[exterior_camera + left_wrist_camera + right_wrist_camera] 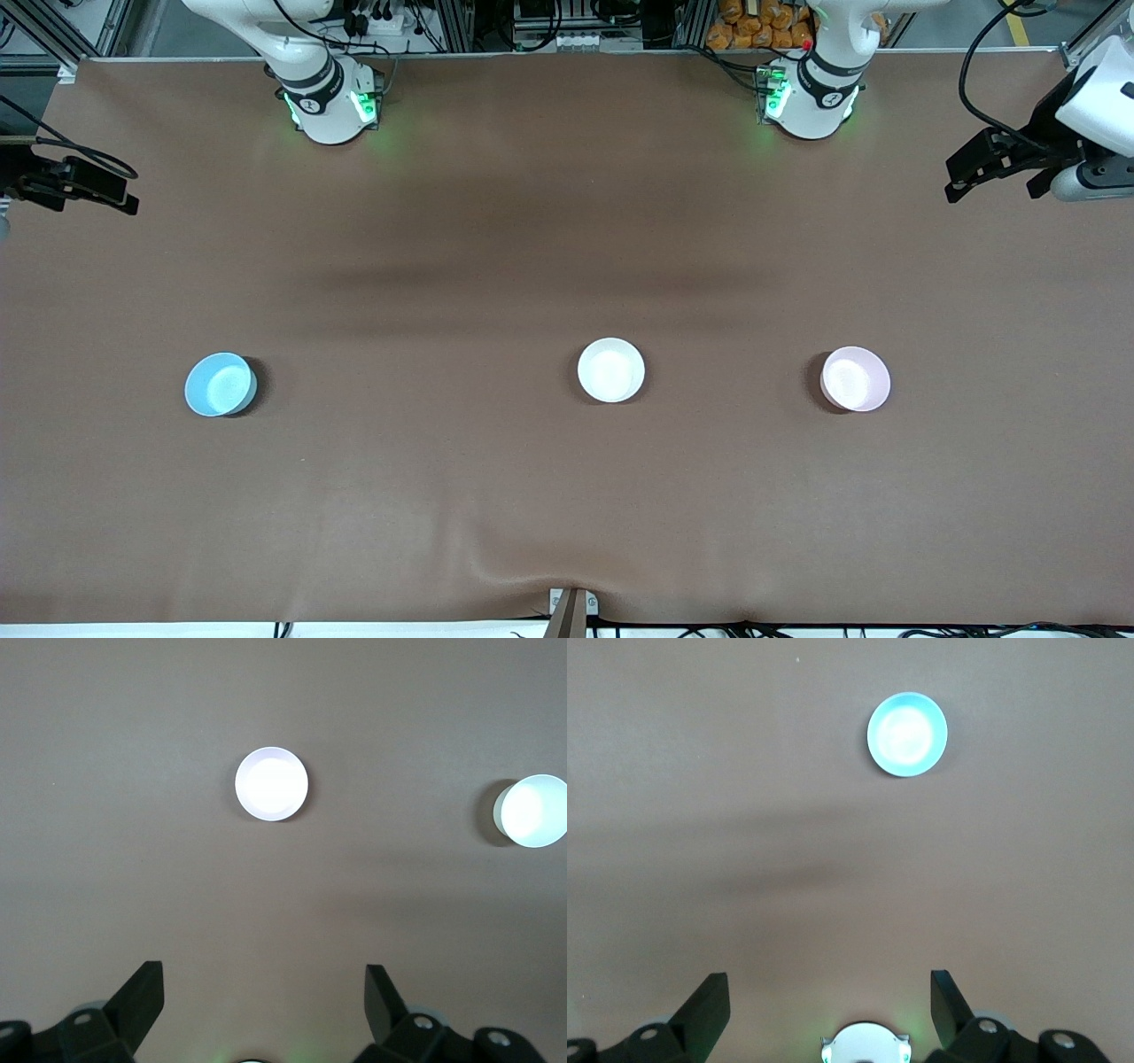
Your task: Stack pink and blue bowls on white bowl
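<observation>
Three bowls stand apart in a row across the table. The blue bowl (221, 384) (907, 735) is toward the right arm's end. The white bowl (611, 369) (532, 811) is in the middle. The pink bowl (855, 378) (272, 784), whitish inside, is toward the left arm's end. All three sit upright and hold nothing. My left gripper (990, 175) (264, 967) hangs high over the left arm's end of the table, open and holding nothing. My right gripper (89, 188) (829, 974) hangs high over the right arm's end, open too. Neither is close to any bowl.
The brown table cover (567, 496) has a small wrinkle by a metal clamp (571, 607) at the edge nearest the front camera. The arm bases (330, 105) (811, 93) stand along the edge farthest from that camera, with cables and frame parts past it.
</observation>
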{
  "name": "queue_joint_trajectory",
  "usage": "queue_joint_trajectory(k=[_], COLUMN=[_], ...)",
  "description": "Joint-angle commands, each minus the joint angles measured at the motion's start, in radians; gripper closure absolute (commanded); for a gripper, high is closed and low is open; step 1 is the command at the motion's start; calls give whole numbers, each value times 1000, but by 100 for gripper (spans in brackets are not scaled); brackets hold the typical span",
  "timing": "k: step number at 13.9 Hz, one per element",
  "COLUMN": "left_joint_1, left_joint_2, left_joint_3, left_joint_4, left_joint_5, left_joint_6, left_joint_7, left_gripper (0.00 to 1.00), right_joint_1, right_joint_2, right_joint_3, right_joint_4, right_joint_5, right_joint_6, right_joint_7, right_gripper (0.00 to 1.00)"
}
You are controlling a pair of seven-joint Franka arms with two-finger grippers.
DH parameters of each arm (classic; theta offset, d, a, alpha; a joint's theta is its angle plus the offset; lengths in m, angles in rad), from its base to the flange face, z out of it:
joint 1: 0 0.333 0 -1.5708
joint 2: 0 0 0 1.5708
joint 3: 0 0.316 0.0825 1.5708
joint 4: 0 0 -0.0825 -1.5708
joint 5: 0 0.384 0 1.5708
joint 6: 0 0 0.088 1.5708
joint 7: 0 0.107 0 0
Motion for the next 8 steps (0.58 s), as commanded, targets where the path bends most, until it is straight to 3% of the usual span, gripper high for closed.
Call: queue_joint_trajectory(k=[1, 8], left_joint_1=[-1, 5], left_joint_2=[-5, 6], left_joint_3=[7, 11], left_joint_4=[-1, 2], left_joint_5=[-11, -5], left_joint_6=[9, 9], left_joint_7=[10, 19], left_gripper=[0, 0], right_joint_1=[-40, -32], right_joint_2=[-2, 10], right_joint_3=[3, 5], right_joint_4=[-5, -6], right_joint_5=[-9, -8], right_joint_6=[-26, -6], right_joint_7=[3, 5], right_gripper=[0, 0])
